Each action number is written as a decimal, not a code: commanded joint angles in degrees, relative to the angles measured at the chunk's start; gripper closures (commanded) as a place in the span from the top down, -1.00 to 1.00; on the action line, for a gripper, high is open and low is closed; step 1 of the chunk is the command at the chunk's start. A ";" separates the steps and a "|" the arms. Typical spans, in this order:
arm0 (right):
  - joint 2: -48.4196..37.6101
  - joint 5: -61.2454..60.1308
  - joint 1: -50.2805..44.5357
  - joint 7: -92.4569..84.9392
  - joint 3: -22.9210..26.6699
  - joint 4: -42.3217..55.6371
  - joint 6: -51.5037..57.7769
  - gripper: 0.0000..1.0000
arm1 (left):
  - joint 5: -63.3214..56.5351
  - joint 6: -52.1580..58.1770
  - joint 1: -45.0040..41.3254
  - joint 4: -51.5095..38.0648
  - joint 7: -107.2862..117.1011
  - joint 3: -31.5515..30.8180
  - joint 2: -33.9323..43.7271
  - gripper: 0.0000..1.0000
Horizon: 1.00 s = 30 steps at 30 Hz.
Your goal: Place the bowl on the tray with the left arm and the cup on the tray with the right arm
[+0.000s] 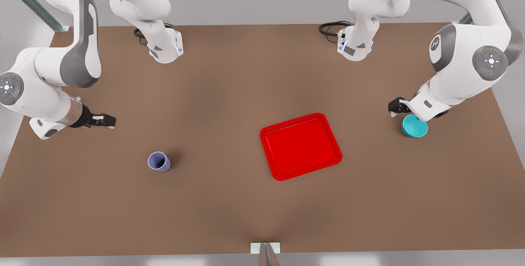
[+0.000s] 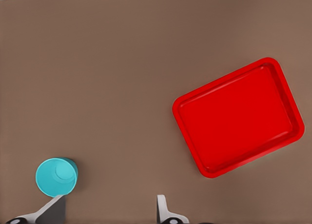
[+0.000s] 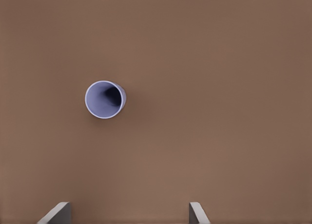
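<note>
1. Front view: a brown worktop (image 1: 229,200) carries the red tray (image 1: 300,146), which lies flat and bare slightly toward the front view's right of centre.
2. The teal bowl (image 1: 414,126) stands upright on the worktop at the front view's right, well apart from the tray.
3. The lavender cup (image 1: 158,161) stands upright on the worktop at the front view's left, also well apart from the tray.
4. The left end effector (image 1: 397,106) belongs to the arm at the front view's right and hangs just beside and above the bowl, partly hidden by its own wrist.
5. Left wrist view: two pale fingertips (image 2: 162,207) stand spread apart with nothing between them; the bowl (image 2: 56,176) lies just beside one of them, and the tray (image 2: 238,117) lies farther off.
6. The right end effector (image 1: 107,120) belongs to the arm at the front view's left and hovers above bare worktop, near the cup but clear of it.
7. Right wrist view: its fingertips (image 3: 197,213) are spread wide and empty, and the cup (image 3: 105,99) sits beyond them with its dark interior visible.
</note>
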<state>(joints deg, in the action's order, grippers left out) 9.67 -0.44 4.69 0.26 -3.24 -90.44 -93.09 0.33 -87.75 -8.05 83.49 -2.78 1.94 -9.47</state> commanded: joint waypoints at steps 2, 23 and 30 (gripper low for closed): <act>0.00 0.00 -0.03 0.01 -0.01 0.00 0.02 1.00 | -0.33 0.39 0.57 0.44 0.06 0.08 -1.42 1.00; 0.52 0.09 0.15 -0.43 -0.19 0.44 0.81 1.00 | 7.67 -29.58 30.99 25.05 -33.25 2.80 -21.20 1.00; 0.52 0.00 0.32 -0.78 -0.19 0.35 0.81 1.00 | 7.67 -30.29 31.16 24.97 -35.36 2.72 -24.19 1.00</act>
<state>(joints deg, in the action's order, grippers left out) 10.20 -0.44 5.00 -0.49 -3.43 -90.05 -92.28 7.97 -118.61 23.06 108.46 -38.14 4.66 -33.66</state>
